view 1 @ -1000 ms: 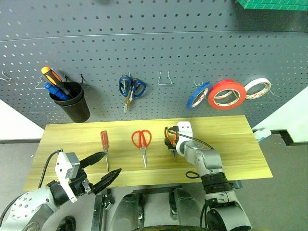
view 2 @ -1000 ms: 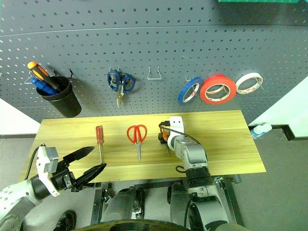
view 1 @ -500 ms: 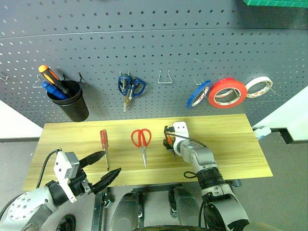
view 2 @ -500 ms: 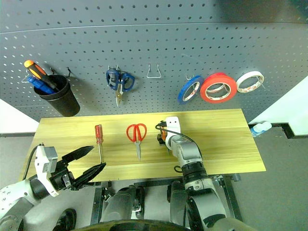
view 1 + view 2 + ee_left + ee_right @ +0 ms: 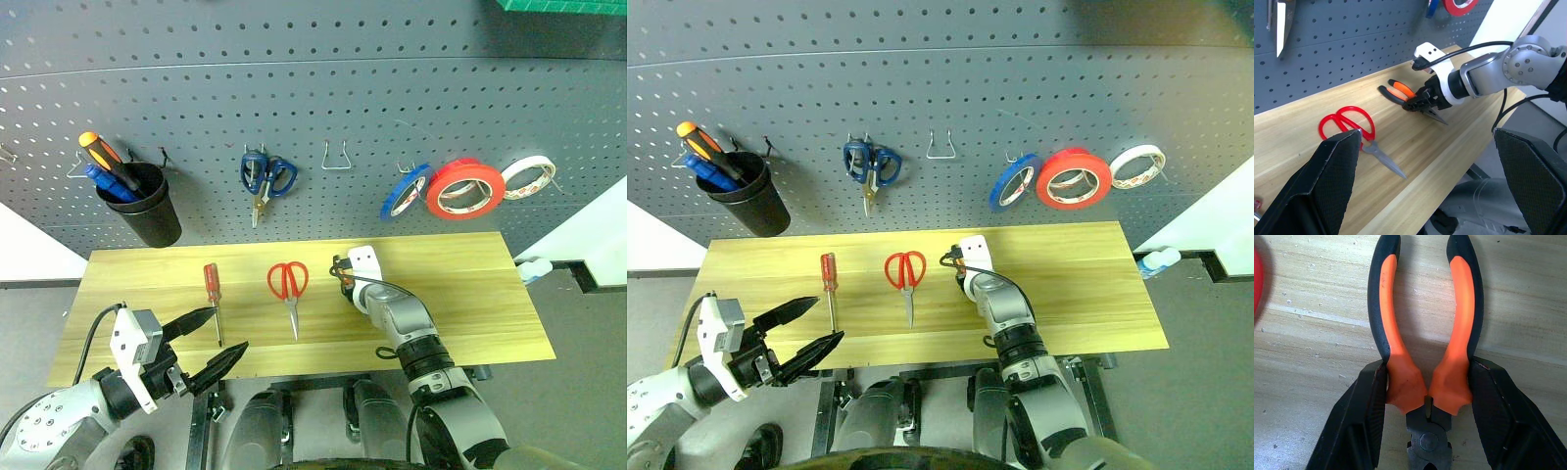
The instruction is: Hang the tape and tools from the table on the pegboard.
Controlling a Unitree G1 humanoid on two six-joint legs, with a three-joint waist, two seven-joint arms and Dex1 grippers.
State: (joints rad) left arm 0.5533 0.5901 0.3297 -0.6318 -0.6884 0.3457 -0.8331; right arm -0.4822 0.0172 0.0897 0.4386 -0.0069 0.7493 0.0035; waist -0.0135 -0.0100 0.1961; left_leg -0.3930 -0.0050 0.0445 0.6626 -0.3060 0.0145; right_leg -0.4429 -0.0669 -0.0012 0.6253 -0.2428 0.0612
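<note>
The small pliers (image 5: pixel 1422 342) with orange-and-black handles lie on the light wood table (image 5: pixel 460 284). My right gripper (image 5: pixel 1427 367) is shut on them, one finger pressed against each handle just above the joint. The red-handled scissors (image 5: pixel 288 281) and the slim screwdriver (image 5: pixel 211 279) with a dark red handle lie flat to the left of the pliers. At the near left edge my left gripper (image 5: pixel 228 330) hovers open, holding nothing. The wide red tape (image 5: pixel 463 189) hangs on the dark grey pegboard (image 5: pixel 294 98).
On the pegboard hang blue scissors (image 5: pixel 265 178), a bare wire hook (image 5: pixel 336 157), a blue roll (image 5: pixel 404 193) and a white-cored roll (image 5: pixel 524 178). A black cup (image 5: pixel 147 211) at the left holds an orange-and-black screwdriver. The table's right half is bare wood.
My right gripper's fingers have closed in from wide open onto the pliers' handles. The left arm has stayed where it was.
</note>
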